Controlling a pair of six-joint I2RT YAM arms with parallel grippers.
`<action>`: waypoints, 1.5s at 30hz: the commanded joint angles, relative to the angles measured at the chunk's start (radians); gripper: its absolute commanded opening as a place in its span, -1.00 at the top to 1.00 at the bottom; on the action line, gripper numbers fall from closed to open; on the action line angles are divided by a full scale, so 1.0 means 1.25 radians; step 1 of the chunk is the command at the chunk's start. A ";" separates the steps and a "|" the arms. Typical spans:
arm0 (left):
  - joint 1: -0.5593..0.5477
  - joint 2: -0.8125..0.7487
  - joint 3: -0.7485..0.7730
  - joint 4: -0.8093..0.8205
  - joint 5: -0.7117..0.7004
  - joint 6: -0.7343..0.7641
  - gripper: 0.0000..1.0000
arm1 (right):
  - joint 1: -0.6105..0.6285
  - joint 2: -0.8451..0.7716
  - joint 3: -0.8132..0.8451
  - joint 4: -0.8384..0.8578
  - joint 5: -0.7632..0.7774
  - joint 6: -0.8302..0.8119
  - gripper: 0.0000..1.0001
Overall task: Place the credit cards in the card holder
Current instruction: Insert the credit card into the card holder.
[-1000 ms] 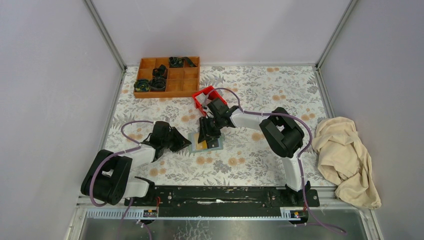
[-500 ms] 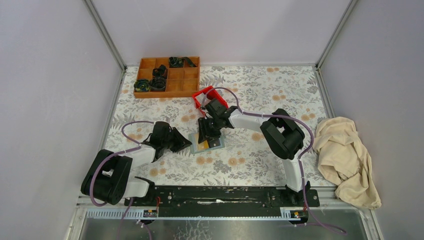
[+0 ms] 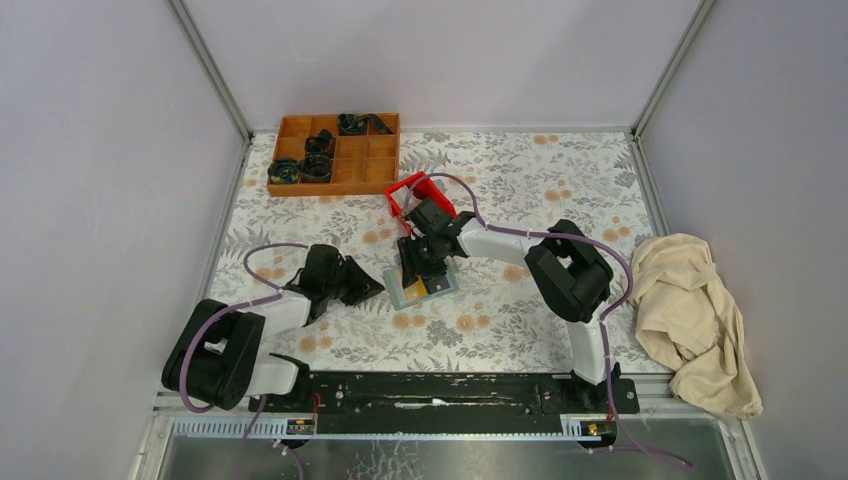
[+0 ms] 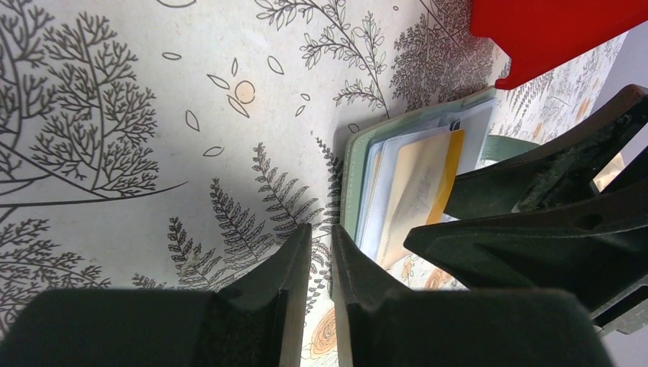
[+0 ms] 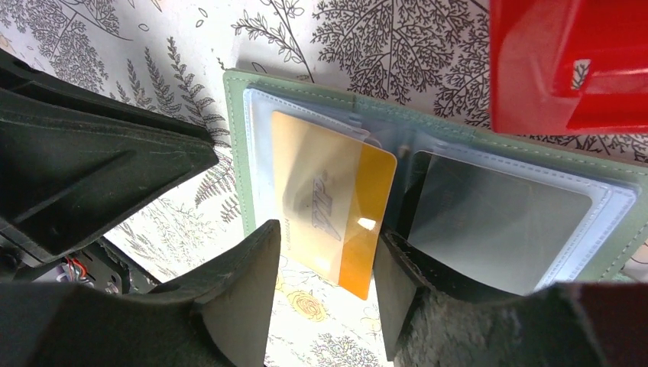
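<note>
**A:** What do the right jaws have?

**B:** They stand part open with the free end of the yellow card [image 5: 328,206] between them. I cannot tell whether they pinch its long edges or only flank them. The card's far end is tucked under a clear sleeve of the card holder [image 5: 235,153]. The holder lies spread open on the table [image 5: 367,46] just ahead of those jaws.

**A:** And the left jaws?

**B:** Almost closed, with only a thin slit between them and nothing in it. The holder's edge lies just past their tips, on the half that carries the yellow card. I see no contact.

**A:** How will the card handle?

**B:** Light, thin and slick, I'd judge, and stiff with some spring. Take it by the long edges near the free end, or nudge the short end edge. Squeezing it flat would bow it. The holder looks soft and light, so it may slide unless it is pinned at the edge by the left jaws.

**A:** What is farther out?

**B:** The other sleeve [image 5: 497,222] holds a dark card. The red bin [image 5: 565,61] sits just beyond the holder. The wooden tray [image 3: 368,172] is well beyond both jaws.
</note>
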State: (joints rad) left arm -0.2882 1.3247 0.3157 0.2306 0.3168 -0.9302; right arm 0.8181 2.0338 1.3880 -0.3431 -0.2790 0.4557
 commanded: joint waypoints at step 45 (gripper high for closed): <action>-0.102 0.147 0.067 0.046 0.006 -0.056 0.60 | 0.052 0.003 0.067 -0.112 0.040 -0.056 -0.11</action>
State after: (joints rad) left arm -0.3931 1.4773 0.4099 0.2955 0.3428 -0.9981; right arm 0.8490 2.0315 1.4410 -0.5201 -0.1989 0.3702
